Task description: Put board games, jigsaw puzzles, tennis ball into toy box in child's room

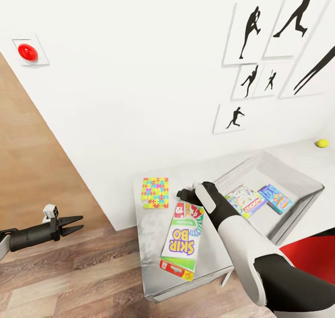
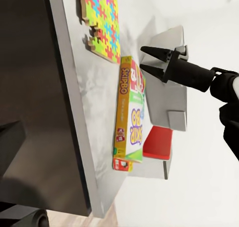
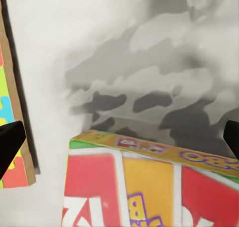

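Now the right gripper [image 1: 186, 195], fingers apart, hovers at the far end of the Skip-Bo game [image 1: 183, 241] near the counter's [image 1: 153, 271] end edge, and must likely close on it for the grey bin [image 1: 298, 180].

board game [image 1: 182, 240]: "SKIP BO", "12" | side [image 2: 122, 82]: "SKIP BO" | toy box games: seemingly unreadable

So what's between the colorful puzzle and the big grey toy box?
In the head view, the right gripper hangs over the far end of the Skip-Bo game box, between the jigsaw puzzle and the toy box. Bare table lies underneath.
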Tool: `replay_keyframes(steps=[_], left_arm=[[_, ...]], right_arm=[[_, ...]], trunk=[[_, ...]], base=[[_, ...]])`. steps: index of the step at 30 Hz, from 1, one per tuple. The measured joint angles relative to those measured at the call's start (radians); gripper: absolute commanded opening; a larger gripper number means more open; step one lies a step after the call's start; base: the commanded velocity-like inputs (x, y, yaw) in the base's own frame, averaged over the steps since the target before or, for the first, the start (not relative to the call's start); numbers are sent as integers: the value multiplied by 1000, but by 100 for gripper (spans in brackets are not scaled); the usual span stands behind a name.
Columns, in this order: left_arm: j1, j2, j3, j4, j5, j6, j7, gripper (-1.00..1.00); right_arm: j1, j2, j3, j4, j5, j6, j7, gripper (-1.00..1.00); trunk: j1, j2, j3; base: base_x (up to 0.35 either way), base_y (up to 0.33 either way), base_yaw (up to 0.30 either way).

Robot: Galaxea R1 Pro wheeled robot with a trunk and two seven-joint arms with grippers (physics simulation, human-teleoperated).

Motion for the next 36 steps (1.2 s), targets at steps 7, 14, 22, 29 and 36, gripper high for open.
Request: replay_keyframes(steps=[7,14,22,29,36], left_arm=[[0,0,0,0,0,0,0,100],[0,0,0,0,0,0,0,100],[0,0,0,0,0,0,0,100],[0,0,0,0,0,1,0,100],[0,6,0,0,0,1,0,100]], right_arm=[[-1,0,0,-1,0,0,0,100],[-1,0,-1,-1,-1,1,0,100],[-1,0,-1,-2,-1,1,0,100],[-1,0,-1,-2,-1,1,1,100],[-1,0,-1,-2,-1,1,1,100]], trunk=[[0,0,-12],[0,0,-17],[0,0,-18],[0,0,-18],[0,0,-18]], base=[[0,0,0],[-66,0,0],[-97,0,0],[-129,43,0],[-94,42,0]])
